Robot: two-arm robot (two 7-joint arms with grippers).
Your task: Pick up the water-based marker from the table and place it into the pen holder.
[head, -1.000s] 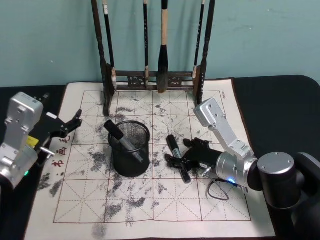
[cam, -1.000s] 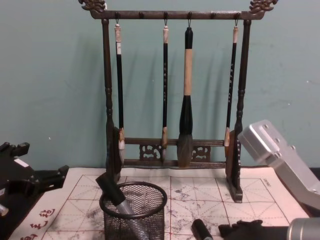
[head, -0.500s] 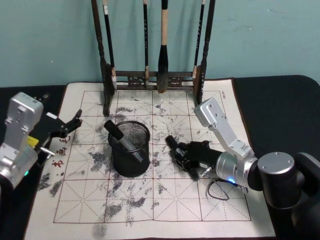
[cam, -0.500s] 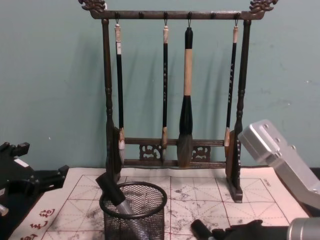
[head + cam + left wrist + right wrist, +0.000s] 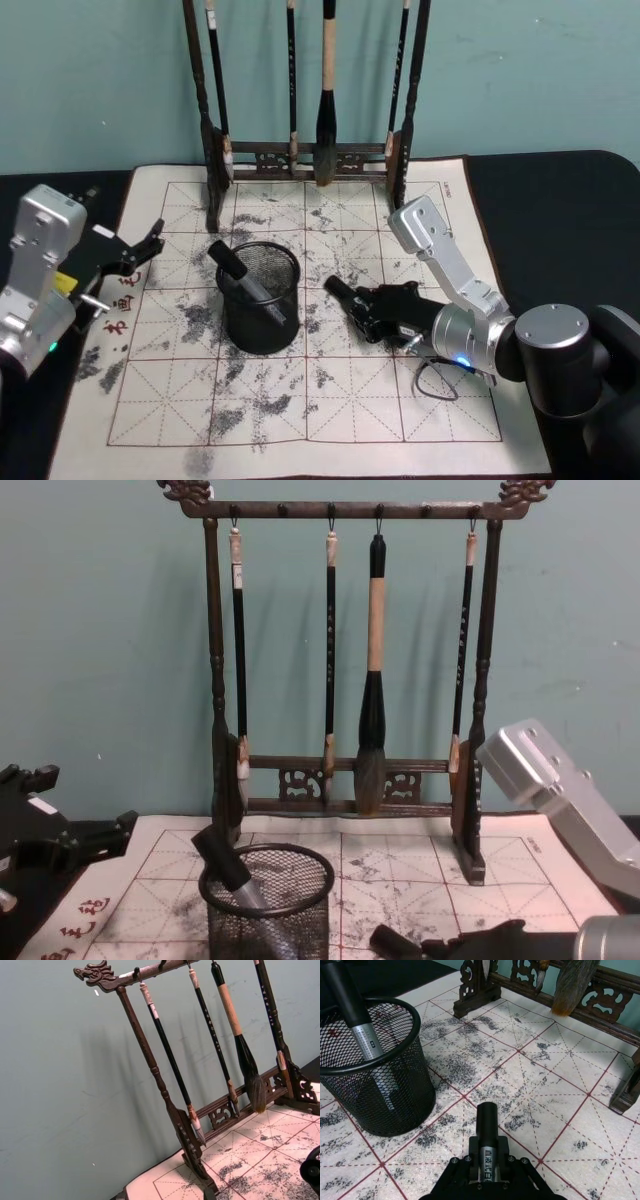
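Four calligraphy brushes hang across the upper chest view: a thin one (image 5: 238, 650), another thin one (image 5: 329, 650), a thick one (image 5: 372, 710) and a last thin one (image 5: 464, 650), all on one wooden rack (image 5: 213, 680). There are two markers, one water-based marker (image 5: 340, 292) at the frame's centre and a second marker (image 5: 245, 278) left of it, inside the single pen holder (image 5: 259, 325). One gridded mat (image 5: 300, 400) covers the lower middle, and there are two grippers, the left gripper (image 5: 140, 250) at the left edge and the right gripper (image 5: 368, 312) just right of centre.
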